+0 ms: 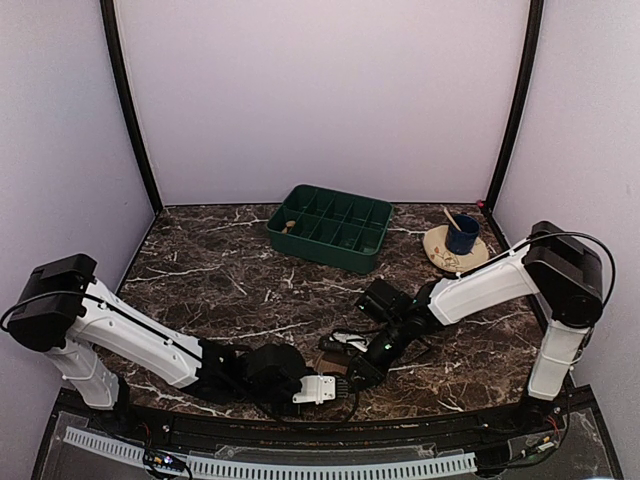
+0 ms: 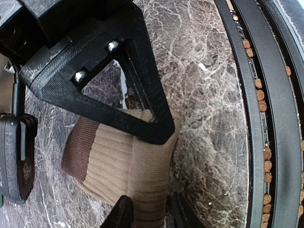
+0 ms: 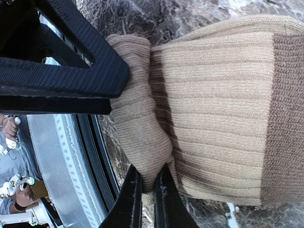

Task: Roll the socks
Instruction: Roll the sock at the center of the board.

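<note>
The socks (image 1: 337, 366) lie near the table's front edge, between the two grippers. Up close they show as tan ribbed fabric (image 2: 109, 161) with a dark brown band (image 3: 285, 118), one end folded over into a thick roll. My left gripper (image 2: 149, 202) is part open around that rolled part, a finger on each side of it. My right gripper (image 3: 149, 173) is shut on a pinch of the tan fold. The two grippers meet over the socks (image 1: 348, 376), and each wrist view shows the other's black finger (image 2: 142, 95) above the fabric.
A green compartment tray (image 1: 330, 228) stands at the back centre. A tan plate (image 1: 440, 255) with a blue cup (image 1: 462, 235) sits at the back right. The table's black front rail (image 2: 251, 118) runs close beside the socks.
</note>
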